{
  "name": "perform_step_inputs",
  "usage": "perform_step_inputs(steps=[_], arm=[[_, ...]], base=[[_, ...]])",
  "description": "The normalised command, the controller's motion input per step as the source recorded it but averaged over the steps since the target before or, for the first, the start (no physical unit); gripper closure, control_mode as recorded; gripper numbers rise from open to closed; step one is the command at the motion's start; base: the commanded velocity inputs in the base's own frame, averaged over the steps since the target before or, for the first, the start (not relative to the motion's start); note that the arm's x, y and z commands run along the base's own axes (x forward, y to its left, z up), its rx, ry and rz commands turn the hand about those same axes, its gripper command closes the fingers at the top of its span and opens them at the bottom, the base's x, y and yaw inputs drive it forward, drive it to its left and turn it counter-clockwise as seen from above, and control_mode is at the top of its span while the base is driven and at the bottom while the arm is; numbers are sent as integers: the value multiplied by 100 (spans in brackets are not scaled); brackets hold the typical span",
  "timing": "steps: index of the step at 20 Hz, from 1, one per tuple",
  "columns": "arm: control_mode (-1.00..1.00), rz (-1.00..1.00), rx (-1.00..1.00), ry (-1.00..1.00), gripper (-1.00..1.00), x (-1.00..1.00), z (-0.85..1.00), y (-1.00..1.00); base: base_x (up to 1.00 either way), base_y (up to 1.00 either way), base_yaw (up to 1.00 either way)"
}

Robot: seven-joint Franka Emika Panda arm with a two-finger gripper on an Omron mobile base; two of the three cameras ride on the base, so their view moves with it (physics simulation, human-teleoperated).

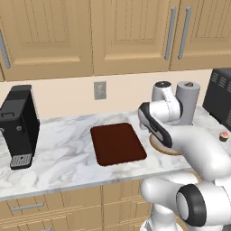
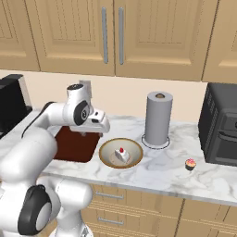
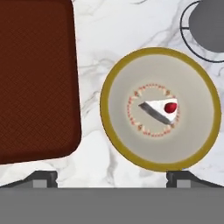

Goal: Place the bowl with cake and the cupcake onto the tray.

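The gripper [image 3: 112, 177] is held wide open and empty, above the bowl with cake [image 3: 160, 108], which sits right of centre in the hand view, just beside the tray [image 3: 35, 78] at left. One rim edge should be straddled squarely and the bowl kept level. The cupcake [image 2: 190, 164] stands lower right on the marble counter [image 2: 157, 169], beneath wooden cabinets [image 2: 111, 32].

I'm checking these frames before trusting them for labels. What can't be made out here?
- Bowl with cake, left base view: mostly hidden behind the arm, the cake unseen.
- Tray, right base view: its left part is covered by the arm.
- Cupcake, left base view: tiny and at the right edge.
- Hand, hand view: just the fingertips show, at the bottom.
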Motion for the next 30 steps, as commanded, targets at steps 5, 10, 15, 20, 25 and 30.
perform_step_inputs(steps=[5, 10, 15, 20, 25, 30], arm=[[-100, -9, -1, 3, -100, 57, -28, -14], [-100, -9, 0, 10, -100, 65, -22, -13], [-100, -7, 0, 14, -100, 60, -26, -16], [-100, -11, 0, 11, -100, 30, -32, -16], [-100, -10, -1, 0, -100, 22, -34, -3], [-100, -9, -2, -4, -100, 8, -38, -2]], base=[[0, 0, 0], [0, 0, 0], [0, 0, 0], [0, 0, 0], [0, 0, 0], [0, 0, 0]])
